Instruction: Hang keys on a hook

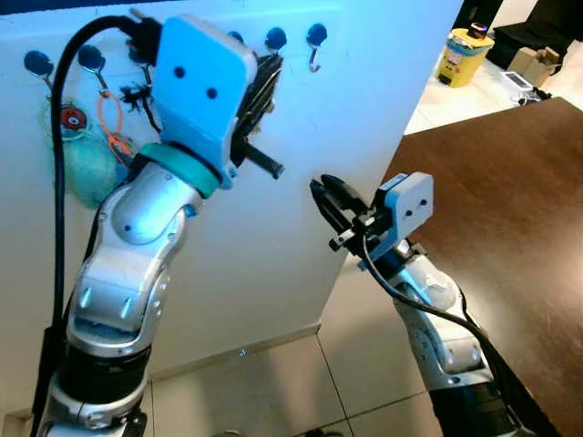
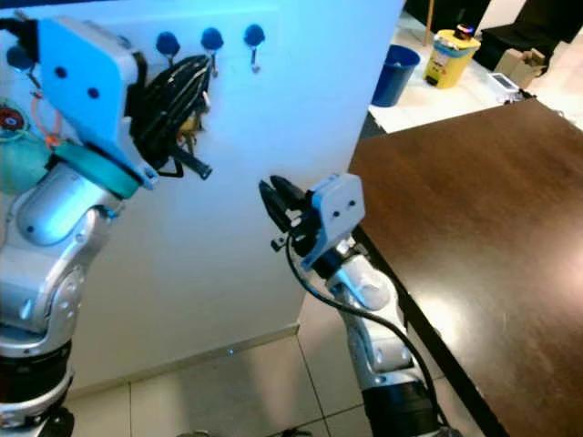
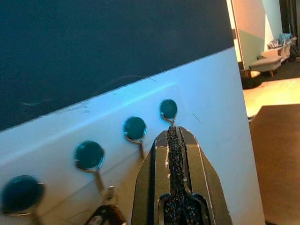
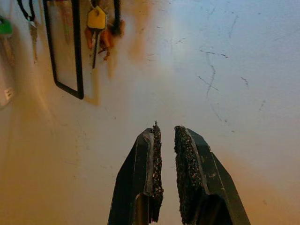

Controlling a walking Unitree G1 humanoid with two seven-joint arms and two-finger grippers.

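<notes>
A row of round blue-headed hooks [image 3: 135, 127] runs along a white wall panel [image 1: 301, 137]. My left gripper [image 3: 171, 133] is raised to them, fingers pressed shut, its tip just under the end hook [image 3: 168, 108]; nothing shows between the pads. A bunch of keys with a yellow-headed key [image 4: 96, 18] hangs against the panel beside a black lanyard loop [image 4: 63, 47]. The black lanyard bundle [image 2: 178, 86] sits by my left wrist. Lower and to the right, my right gripper [image 1: 321, 193] points at the panel with its fingers slightly apart and holds nothing.
A teal net bag [image 1: 86, 168] and an orange loop [image 1: 109, 123] hang from the leftmost hooks. A dark brown table [image 1: 510, 228] stands on my right. A yellow bin [image 1: 466, 56] and a blue bin [image 2: 396, 73] sit on the floor beyond.
</notes>
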